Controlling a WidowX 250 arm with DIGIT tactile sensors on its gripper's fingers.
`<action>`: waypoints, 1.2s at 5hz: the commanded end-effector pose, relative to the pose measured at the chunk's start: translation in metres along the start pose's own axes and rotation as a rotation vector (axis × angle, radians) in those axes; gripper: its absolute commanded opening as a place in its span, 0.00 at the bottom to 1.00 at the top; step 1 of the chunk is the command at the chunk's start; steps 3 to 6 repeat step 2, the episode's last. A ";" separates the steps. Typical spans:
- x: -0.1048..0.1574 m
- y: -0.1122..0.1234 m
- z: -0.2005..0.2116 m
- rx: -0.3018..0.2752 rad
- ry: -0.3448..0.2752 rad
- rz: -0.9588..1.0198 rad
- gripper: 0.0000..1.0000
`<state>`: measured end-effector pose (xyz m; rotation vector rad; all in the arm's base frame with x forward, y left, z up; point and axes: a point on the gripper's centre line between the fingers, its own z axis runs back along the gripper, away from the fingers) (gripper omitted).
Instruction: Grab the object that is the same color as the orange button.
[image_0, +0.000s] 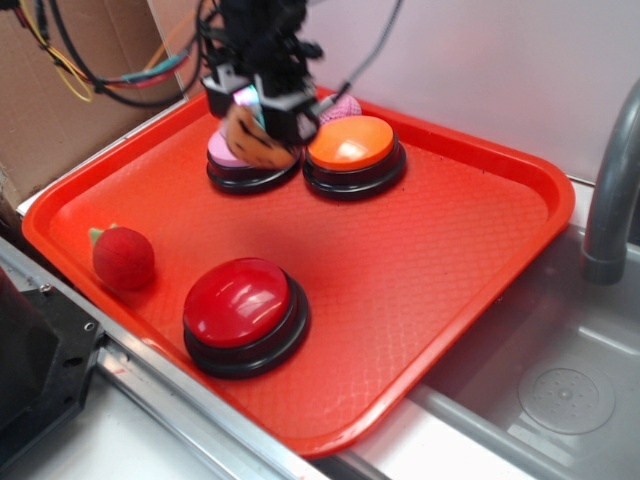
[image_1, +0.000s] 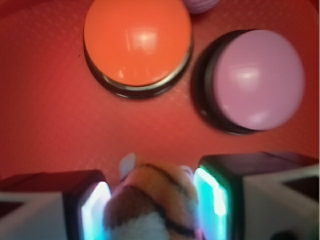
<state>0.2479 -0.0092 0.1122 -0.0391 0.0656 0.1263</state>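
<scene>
While your gripper (image_1: 155, 210) hangs above the far part of the red tray (image_0: 450, 260), its two pads (image_1: 95, 210) are pressed against the sides of the small orange plush tiger (image_1: 152, 202), which fills the gap between them. In the exterior view you see the tiger (image_0: 252, 140) held in front of the pink-topped button (image_0: 228, 155), clear of the tray floor as far as can be told. The orange button (image_0: 351, 143) sits just beside the pink one, and a pink knitted ball (image_0: 342, 106) peeks out behind them. Nearer you, the red-topped button (image_0: 238, 302) and the red plush strawberry (image_0: 123, 257) rest well apart from the gripper.
</scene>
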 end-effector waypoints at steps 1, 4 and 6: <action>-0.006 0.042 0.058 -0.119 -0.134 0.048 0.00; -0.005 0.043 0.051 -0.062 -0.103 0.071 0.00; -0.005 0.043 0.051 -0.062 -0.103 0.071 0.00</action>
